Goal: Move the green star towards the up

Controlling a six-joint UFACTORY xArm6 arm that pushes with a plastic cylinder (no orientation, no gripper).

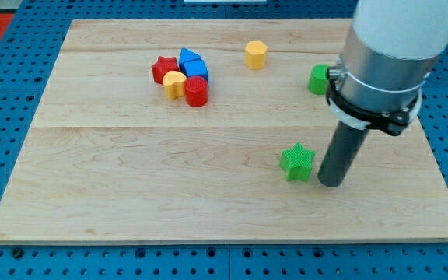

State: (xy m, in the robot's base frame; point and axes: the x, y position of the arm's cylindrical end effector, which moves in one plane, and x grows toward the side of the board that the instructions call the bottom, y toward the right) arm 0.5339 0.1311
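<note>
The green star (296,162) lies on the wooden board (131,179), right of centre toward the view's bottom. My tip (330,183) stands just to the star's right and slightly lower, a small gap from it. The arm's wide grey body rises to the view's upper right and partly hides a second green block (318,79) behind it.
A cluster sits at the upper left: a red star (163,68), blue blocks (192,64), a yellow heart-like block (174,83) and a red cylinder (197,92). A yellow hexagonal block (256,54) stands alone near the top. Blue pegboard surrounds the board.
</note>
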